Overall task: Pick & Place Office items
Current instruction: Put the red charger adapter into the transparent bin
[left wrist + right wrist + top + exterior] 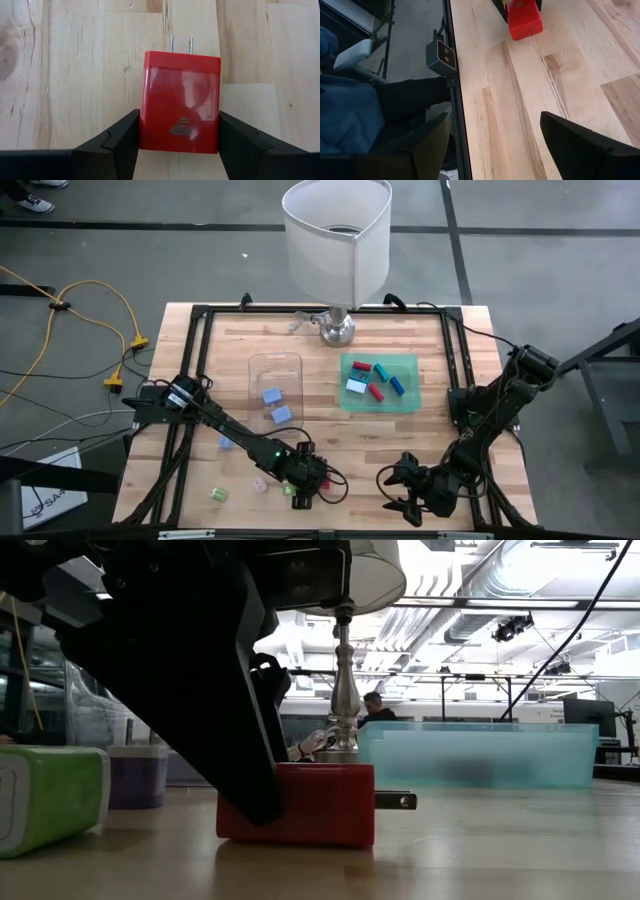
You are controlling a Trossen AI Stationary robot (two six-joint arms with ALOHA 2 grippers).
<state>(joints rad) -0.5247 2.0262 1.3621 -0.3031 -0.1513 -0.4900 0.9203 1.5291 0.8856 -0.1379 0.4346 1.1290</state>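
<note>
A red plug block [180, 100] with two metal prongs lies flat on the wooden table near its front edge. It also shows in the low view [320, 802] and the right wrist view [524, 21]. My left gripper [179, 132] reaches in from the table's left side [304, 496] and is shut on it. My right gripper [400, 490] hovers open to the right of it, above bare wood, with nothing between its fingers [495, 145]. My left gripper pinches the red block's two long sides [148, 131] between its two fingers, at the end away from the prongs. The fingers [120, 140] slant down from the table's left and lie along the block. The block rests flat on the table, prongs [181, 44] pointing away from the gripper.
A green block [50, 795] and a purple one [140, 775] lie left of the gripper. A clear tray [275, 365] holds pale blue pieces. A green tray [405, 402] holds red, blue and teal ones. A lamp [335, 240] stands at the far edge.
</note>
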